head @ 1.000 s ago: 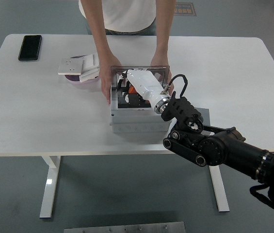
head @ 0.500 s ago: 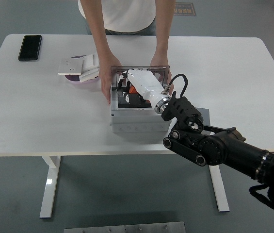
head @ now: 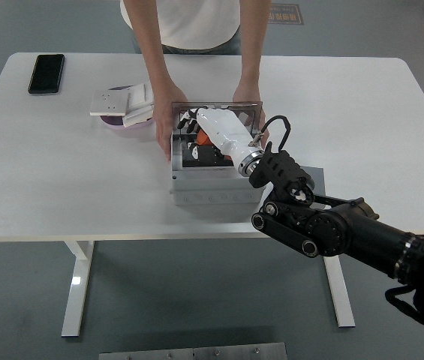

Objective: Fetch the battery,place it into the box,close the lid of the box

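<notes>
White table (head: 61, 187); right hand (head: 196, 127) inside box (head: 215, 191), over orange battery (head: 205, 139); grip unclear.

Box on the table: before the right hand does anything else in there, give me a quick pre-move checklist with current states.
1. Box steadied: ok, the person's hands hold both sides.
2. Lid clear of the opening: ok, standing open at the back.
3. Right hand inside the box: ok, reaching over the opening.
4. Battery seated: cannot tell, an orange item shows under the forearm.
5. Fingers released: cannot tell.
6. Phone out of the way: ok.
</notes>
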Motion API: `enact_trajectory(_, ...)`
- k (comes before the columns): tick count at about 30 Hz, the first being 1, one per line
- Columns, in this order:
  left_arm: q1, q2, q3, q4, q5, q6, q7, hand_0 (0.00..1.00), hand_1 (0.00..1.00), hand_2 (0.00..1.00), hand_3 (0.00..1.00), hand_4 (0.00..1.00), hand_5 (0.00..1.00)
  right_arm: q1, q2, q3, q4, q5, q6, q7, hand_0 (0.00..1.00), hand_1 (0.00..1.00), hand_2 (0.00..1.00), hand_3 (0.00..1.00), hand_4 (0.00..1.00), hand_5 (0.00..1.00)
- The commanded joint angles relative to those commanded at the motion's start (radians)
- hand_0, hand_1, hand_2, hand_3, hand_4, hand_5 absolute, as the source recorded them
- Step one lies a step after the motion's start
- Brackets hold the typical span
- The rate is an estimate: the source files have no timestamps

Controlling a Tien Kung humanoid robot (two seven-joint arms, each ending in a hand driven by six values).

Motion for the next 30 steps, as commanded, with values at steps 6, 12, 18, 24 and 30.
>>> enact_trajectory(6,0.001,-0.001,-0.001,0.000,0.003,-0.001,0.001,0.641,0.745,0.589,0.505,0.431,0.002,0.000,0.002,0.001,0.001,-0.003,-0.001,-0.001,0.589,0.589,0.602,0.631,0.511,0.002)
enact_trajectory(12,0.000,-0.002,-0.003,0.000,0.005,-0.002,0.002,0.641,0.745,0.589,0.505,0.432,0.002,-0.002,0.003,0.002,0.004,-0.006,-0.001,-0.001,0.585,0.588,0.602,0.631,0.509,0.002)
enact_trajectory(18,0.001,-0.003,-0.004,0.000,0.007,-0.001,0.003,0.641,0.745,0.589,0.505,0.432,0.002,-0.003,0.004,0.003,0.005,-0.001,0.001,0.006,0.577,0.585,0.599,0.631,0.527,0.002)
enact_trajectory(24,0.001,-0.003,-0.004,0.000,0.008,-0.001,0.004,0.641,0.745,0.589,0.505,0.432,0.002,-0.003,0.002,0.006,0.003,0.009,0.006,0.012,0.543,0.565,0.602,0.623,0.681,0.002)
enact_trajectory(30,0.000,-0.004,-0.004,0.000,0.009,-0.001,0.004,0.641,0.745,0.589,0.505,0.432,0.002,-0.004,0.002,0.008,0.002,0.015,0.011,0.014,0.552,0.566,0.596,0.617,0.818,0.081)
